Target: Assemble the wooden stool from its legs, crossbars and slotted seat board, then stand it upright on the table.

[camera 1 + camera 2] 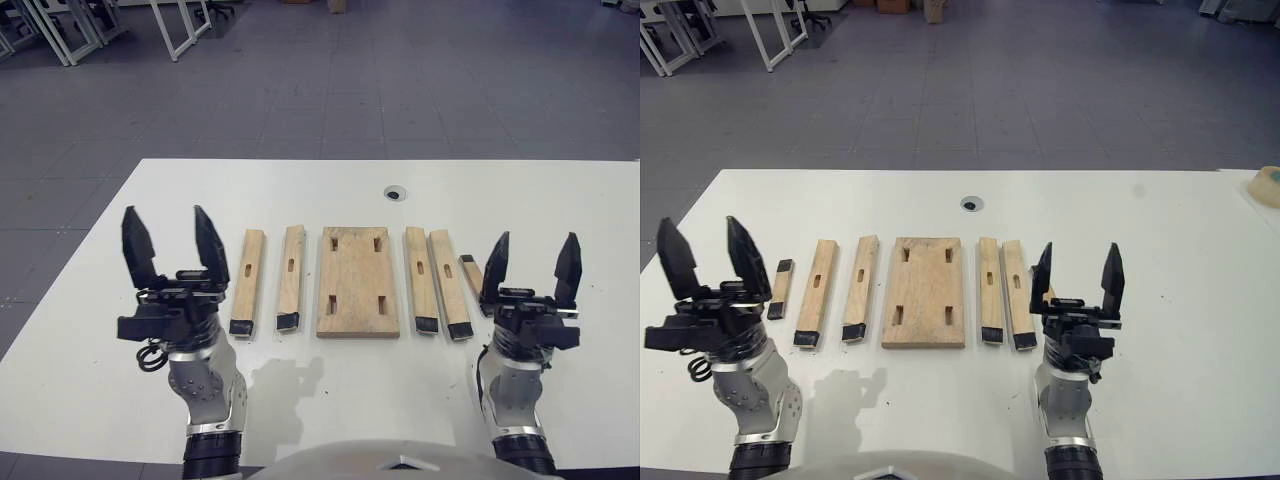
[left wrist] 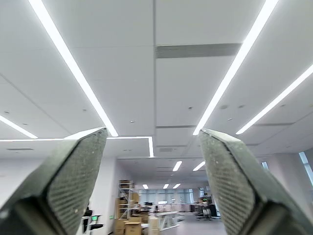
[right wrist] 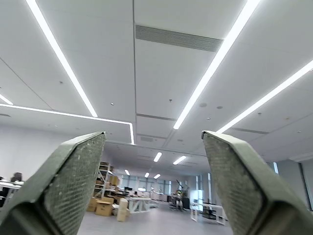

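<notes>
On the white surface (image 1: pixel 560 200) a slotted seat board (image 1: pixel 357 280) lies flat, midway between the side edges. The left legs (image 1: pixel 247 268) (image 1: pixel 291 264) and right legs (image 1: pixel 420 265) (image 1: pixel 449 270) lie parallel beside it. A left crossbar (image 1: pixel 781 288) and right crossbar (image 1: pixel 470 272) end the row. A grommet hole (image 1: pixel 395 192) sits nearer the far edge.

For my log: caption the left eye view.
Left pincer and right pincer open, flanking legs and slotted seat board.

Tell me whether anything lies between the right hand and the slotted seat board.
Yes. Two legs lie between the open right hand and the seat board: the inner leg beside the board, the outer leg nearer the hand. It could probably reach over them.
</notes>
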